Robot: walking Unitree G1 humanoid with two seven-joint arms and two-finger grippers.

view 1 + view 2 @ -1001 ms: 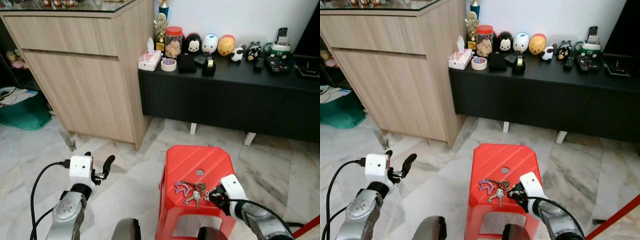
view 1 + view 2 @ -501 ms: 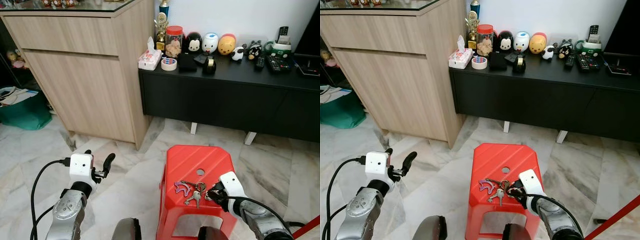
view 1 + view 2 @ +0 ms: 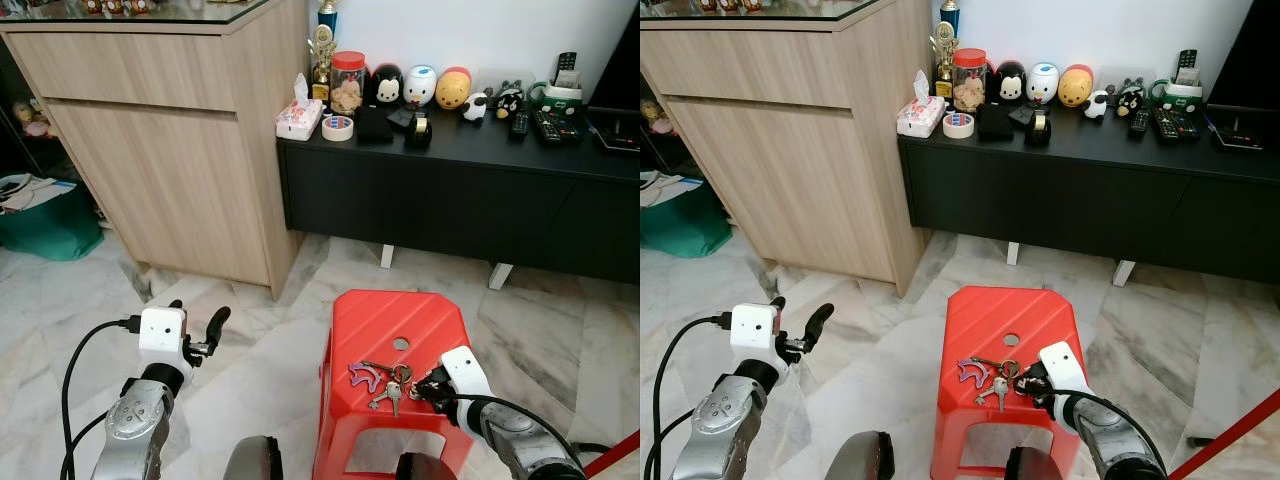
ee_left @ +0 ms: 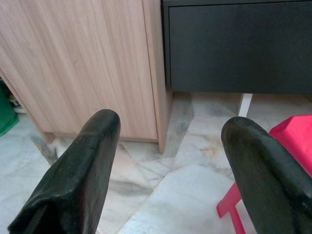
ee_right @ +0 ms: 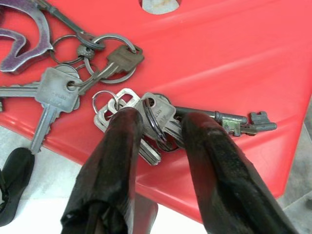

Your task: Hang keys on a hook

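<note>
With the keys (image 5: 122,105) lying at the stool's (image 3: 380,325) five o'clock corner, I have my right gripper (image 5: 157,122) spread astride the ring, so I judge I should pinch squarely on the ring before lifting, left gripper (image 4: 170,146) idle, spread.

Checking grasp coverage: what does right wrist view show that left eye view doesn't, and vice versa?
Right wrist: the fingers straddling a ring in the keys, still slightly apart, and a long dark old-style key.
Left eye: the left gripper idle and open over the floor, the wooden cabinet, and the black console with figurines.
Both: the keys lying on the red stool, purple tag, right gripper at them.
</note>
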